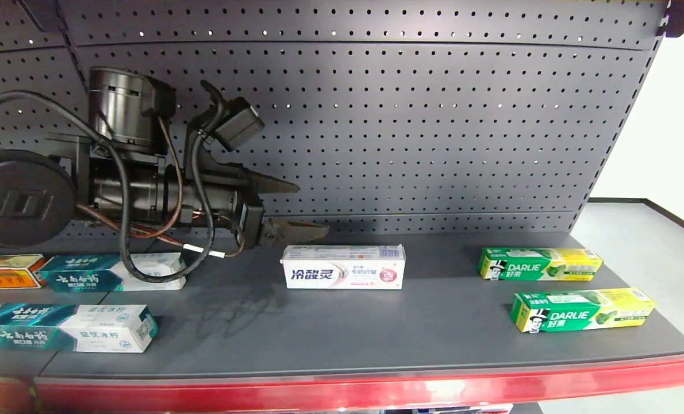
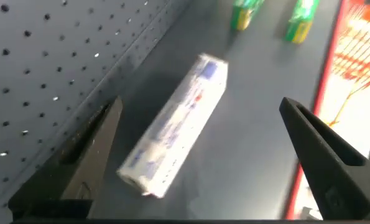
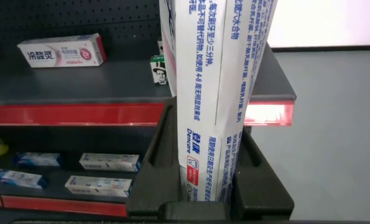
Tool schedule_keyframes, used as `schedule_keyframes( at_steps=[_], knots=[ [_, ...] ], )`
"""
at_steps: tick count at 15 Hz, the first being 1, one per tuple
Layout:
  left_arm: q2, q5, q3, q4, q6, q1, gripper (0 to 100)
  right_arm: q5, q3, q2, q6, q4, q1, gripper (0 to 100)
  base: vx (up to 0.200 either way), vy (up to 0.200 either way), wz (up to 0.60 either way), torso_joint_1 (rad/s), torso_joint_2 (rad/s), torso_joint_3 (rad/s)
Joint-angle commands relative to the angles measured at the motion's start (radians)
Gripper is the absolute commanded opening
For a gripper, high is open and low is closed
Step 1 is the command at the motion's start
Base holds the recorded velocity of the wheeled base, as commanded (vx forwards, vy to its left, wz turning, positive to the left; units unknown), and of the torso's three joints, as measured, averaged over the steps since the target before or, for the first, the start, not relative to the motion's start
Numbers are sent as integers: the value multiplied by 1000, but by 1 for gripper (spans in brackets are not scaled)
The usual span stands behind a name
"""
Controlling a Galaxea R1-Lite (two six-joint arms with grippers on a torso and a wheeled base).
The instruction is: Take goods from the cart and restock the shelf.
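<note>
White-and-pink toothpaste box lying flat at the middle of the shelf, left gripper spread wide just above the shelf beside it, right gripper pinching a white toothpaste carton out before the shelf's red front edge.

A dark grey perforated back panel rises behind the dark grey shelf, whose front edge carries a glossy red strip. Beneath it sits a lower shelf, also red-edged. To the right of the shelving, a pale grey floor meets a white wall along a dark skirting board.
</note>
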Motion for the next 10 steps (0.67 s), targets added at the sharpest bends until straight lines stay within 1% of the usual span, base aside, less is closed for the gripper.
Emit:
schedule_keyframes(
  at_steps=[1, 2, 3, 5, 6, 7, 9, 10],
  knots=[
    [29, -2, 19, 20, 92, 32, 100, 6, -4, -3, 10, 0, 0, 0, 0, 0, 0, 0, 0, 0],
    [24, -2, 28, 61, 123, 32, 100, 6, -6, -3, 9, 0, 0, 0, 0, 0, 0, 0, 0, 0],
    [21, -4, 31, 83, 129, 34, 100, 6, -9, -3, 10, 0, -1, 0, 0, 0, 0, 0, 0, 0],
    [-8, 0, 74, 75, 130, 34, 100, 7, -7, -5, 10, 0, -1, 0, 0, 0, 0, 0, 0, 0],
    [-34, 0, 115, 63, 130, 34, 100, 7, 1, -11, 10, 0, -3, 0, 0, 0, 0, 0, 0, 0],
    [-72, 0, 195, 12, 127, 34, 100, 6, 16, -14, 10, -4, -3, 0, 0, 0, 0, 0, 0, 0],
    [-124, 0, 312, -51, 119, 34, 100, -2, 34, -14, 6, -11, -3, 0, 0, 0, 0, 0, 0, 0],
    [-146, 0, 345, -62, 118, 34, 100, -3, 34, -14, 6, -11, -3, 0, 0, 0, 0, 0, 0, 0]
  ],
)
